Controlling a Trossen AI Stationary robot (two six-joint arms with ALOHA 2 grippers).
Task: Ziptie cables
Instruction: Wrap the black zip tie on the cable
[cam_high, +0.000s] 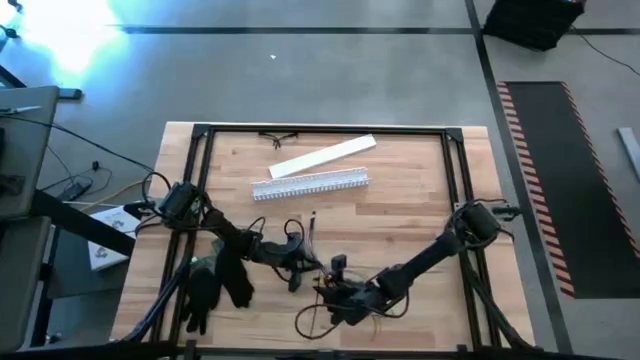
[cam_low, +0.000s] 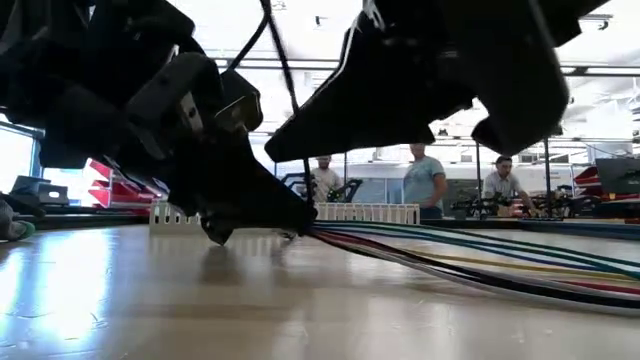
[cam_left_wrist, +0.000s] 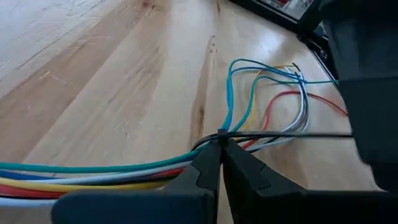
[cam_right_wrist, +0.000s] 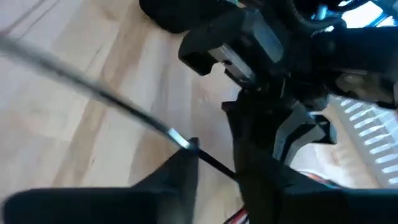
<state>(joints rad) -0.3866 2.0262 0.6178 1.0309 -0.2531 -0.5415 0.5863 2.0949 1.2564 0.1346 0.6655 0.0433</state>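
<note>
Cinching the zip tie (cam_left_wrist: 292, 135) round the cables (cam_left_wrist: 112, 174), which lie fanned on the worktop (cam_left_wrist: 93, 74) near its front edge between the two arms: the left gripper (cam_left_wrist: 221, 146) is pinched tight at the point where the tie crosses the bundle, while the right gripper (cam_right_wrist: 214, 165) has its fingers apart, with a thin black strip running across them, judged to be the tie's tail. Pulling should run straight along the tail with the left gripper steady, so the loop tightens without dragging wires apart.
</note>
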